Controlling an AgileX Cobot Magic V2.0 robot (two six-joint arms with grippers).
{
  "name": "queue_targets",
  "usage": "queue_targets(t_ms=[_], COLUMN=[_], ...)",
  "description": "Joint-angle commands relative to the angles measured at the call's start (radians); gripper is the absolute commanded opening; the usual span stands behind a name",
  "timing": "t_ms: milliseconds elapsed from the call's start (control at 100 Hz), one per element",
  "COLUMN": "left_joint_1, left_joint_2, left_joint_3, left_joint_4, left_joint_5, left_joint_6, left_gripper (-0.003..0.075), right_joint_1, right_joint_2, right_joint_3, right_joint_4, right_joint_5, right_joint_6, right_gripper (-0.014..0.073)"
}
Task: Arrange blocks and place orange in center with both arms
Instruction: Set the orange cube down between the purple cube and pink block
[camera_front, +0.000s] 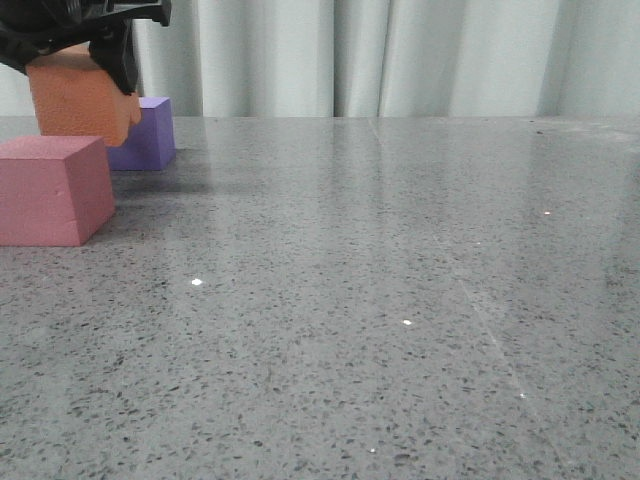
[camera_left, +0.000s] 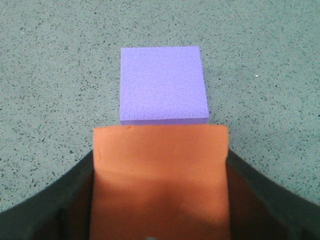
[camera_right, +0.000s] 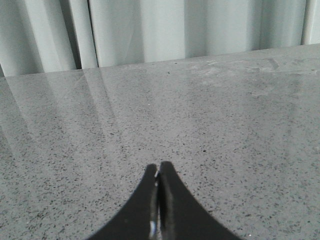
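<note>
My left gripper (camera_front: 85, 70) is shut on the orange cube (camera_front: 78, 100) and holds it in the air at the far left, above the gap between the other two blocks. The pinkish-red cube (camera_front: 52, 190) rests on the table in front of it. The purple cube (camera_front: 148, 133) rests behind it. In the left wrist view the orange cube (camera_left: 160, 180) fills the space between the dark fingers (camera_left: 60, 200), with the purple cube (camera_left: 164, 84) on the table just beyond. My right gripper (camera_right: 158, 172) is shut and empty over bare table, and is out of the front view.
The grey speckled tabletop (camera_front: 380, 280) stretches right and forward of the blocks. A pale curtain (camera_front: 400, 55) hangs behind the table's far edge.
</note>
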Motion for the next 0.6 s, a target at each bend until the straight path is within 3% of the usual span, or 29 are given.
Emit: queue_targets(t_ms=[0, 590], left_joint_1=[0.006, 0.006], left_joint_2=[-0.03, 0.047], left_joint_3=[-0.027, -0.027], left_joint_4=[0.019, 0.005], left_joint_5=[-0.047, -0.062], left_joint_6=[0.0, 0.0], left_gripper=[0.0272, 0.0272], right_joint_1=[-0.003, -0.003], right_joint_2=[-0.001, -0.001], right_joint_3=[-0.013, -0.013], right_joint_4=[-0.002, -0.002], right_joint_5=[-0.081, -0.081], right_joint_6=[-0.01, -0.01], right_gripper=[-0.0067, -0.0067])
